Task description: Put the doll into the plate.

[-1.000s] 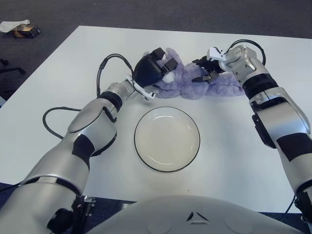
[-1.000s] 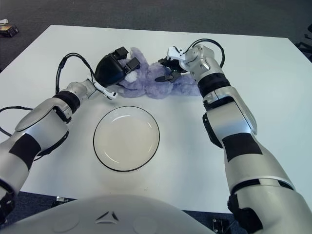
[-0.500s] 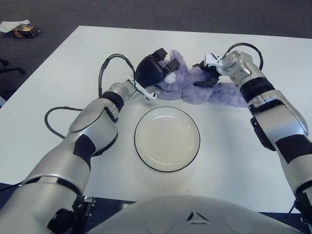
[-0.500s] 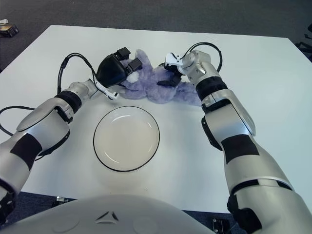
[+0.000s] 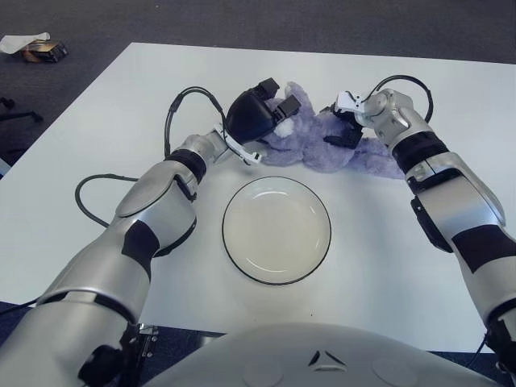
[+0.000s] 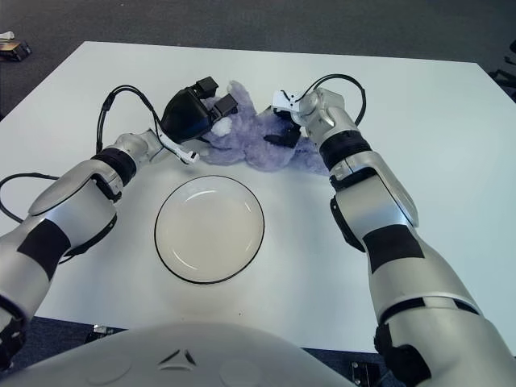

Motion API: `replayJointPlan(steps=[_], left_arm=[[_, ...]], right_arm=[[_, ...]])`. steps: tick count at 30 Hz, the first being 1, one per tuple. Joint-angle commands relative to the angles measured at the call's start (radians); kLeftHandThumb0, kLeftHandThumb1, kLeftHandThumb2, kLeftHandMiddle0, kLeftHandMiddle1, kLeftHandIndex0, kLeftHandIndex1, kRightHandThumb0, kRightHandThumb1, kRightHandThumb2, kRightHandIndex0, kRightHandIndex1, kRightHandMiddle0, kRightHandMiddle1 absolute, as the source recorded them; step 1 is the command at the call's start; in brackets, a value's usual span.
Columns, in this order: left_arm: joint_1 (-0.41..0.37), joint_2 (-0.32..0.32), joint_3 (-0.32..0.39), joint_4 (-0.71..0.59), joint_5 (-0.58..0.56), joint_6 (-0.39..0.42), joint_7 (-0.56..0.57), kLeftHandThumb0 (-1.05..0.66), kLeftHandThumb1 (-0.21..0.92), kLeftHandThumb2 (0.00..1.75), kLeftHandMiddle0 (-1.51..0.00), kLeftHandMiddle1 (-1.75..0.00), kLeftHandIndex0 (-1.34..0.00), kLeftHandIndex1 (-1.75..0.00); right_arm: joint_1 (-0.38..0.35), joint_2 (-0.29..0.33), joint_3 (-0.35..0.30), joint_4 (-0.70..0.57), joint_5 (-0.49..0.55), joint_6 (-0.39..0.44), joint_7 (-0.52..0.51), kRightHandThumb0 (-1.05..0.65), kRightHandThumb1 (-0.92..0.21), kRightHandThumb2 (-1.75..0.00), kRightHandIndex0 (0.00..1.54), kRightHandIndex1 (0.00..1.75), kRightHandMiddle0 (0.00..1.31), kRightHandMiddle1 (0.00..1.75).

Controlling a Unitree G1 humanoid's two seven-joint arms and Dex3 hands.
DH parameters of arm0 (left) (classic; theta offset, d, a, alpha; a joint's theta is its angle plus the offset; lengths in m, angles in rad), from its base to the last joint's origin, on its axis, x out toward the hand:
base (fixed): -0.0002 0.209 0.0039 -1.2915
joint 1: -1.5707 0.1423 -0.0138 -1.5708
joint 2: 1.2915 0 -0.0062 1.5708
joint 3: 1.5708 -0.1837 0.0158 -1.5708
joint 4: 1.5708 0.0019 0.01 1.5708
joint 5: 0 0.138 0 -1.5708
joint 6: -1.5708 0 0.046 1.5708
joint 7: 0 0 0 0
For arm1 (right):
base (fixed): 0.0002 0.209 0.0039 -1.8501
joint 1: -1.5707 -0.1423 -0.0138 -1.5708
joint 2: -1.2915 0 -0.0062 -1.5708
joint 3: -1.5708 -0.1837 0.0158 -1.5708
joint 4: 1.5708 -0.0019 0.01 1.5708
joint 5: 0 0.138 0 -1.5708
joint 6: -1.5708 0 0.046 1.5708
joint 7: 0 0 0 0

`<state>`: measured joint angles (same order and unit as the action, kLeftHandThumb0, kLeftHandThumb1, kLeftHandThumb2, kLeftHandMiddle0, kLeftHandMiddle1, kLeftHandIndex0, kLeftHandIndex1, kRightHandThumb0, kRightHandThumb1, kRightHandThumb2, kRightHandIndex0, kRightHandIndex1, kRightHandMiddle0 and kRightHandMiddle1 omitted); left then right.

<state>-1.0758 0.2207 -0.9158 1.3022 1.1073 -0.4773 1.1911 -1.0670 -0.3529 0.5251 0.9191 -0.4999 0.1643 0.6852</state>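
Observation:
A purple plush doll (image 5: 322, 145) lies on the white table, just beyond the plate. The plate (image 5: 276, 230) is white with a dark rim and holds nothing. My left hand (image 5: 260, 118) is at the doll's left end, its dark fingers curled against the plush head. My right hand (image 5: 345, 125) is pressed into the doll's middle from the right, fingers closing into the fur. Both hands hide part of the doll.
A black cable (image 5: 95, 187) loops on the table by my left forearm. Dark carpet (image 5: 242, 20) lies past the table's far edge, with a small object (image 5: 32, 47) on it at the far left.
My right hand has moved left and is closing on the doll's middle. The left hand shifted slightly with the doll's head.

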Motion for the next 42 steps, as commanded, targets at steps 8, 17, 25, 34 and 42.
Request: replayJointPlan(steps=[8,17,25,34,42], left_arm=[[-0.026,0.007,0.015,0.008,-0.011,-0.003,0.004,0.00,0.09,1.55,-0.83,-1.64,-0.54,-1.75],[-0.026,0.007,0.026,0.010,-0.017,-0.007,-0.024,0.00,0.10,1.54,-0.81,-1.65,-0.54,-1.75],[-0.016,0.003,0.060,0.010,-0.045,0.041,-0.093,0.00,0.11,1.55,-0.79,-1.69,-0.53,-1.75],[0.012,-0.009,0.126,-0.001,-0.114,0.080,-0.158,-0.01,0.10,1.56,-0.79,-1.74,-0.56,-1.69],[0.046,-0.015,0.220,-0.013,-0.212,0.070,-0.235,-0.01,0.42,1.17,-0.57,-1.75,-0.36,-1.63]], right_arm=[[0.071,-0.005,0.055,0.010,-0.081,0.011,-0.094,0.00,0.00,-1.64,0.78,1.63,0.74,1.75],[0.098,-0.005,-0.010,0.003,-0.033,0.020,-0.173,0.00,0.09,-1.60,1.04,1.22,0.80,1.75],[0.155,0.011,-0.145,-0.014,0.060,0.015,-0.289,0.00,0.12,-1.63,1.08,1.22,0.79,1.75],[0.226,-0.002,-0.186,-0.069,0.053,-0.092,-0.460,0.00,0.08,-1.67,1.00,1.45,0.70,1.75],[0.271,-0.032,-0.155,-0.147,-0.040,-0.143,-0.634,0.00,0.08,-1.69,0.96,1.55,0.70,1.75]])
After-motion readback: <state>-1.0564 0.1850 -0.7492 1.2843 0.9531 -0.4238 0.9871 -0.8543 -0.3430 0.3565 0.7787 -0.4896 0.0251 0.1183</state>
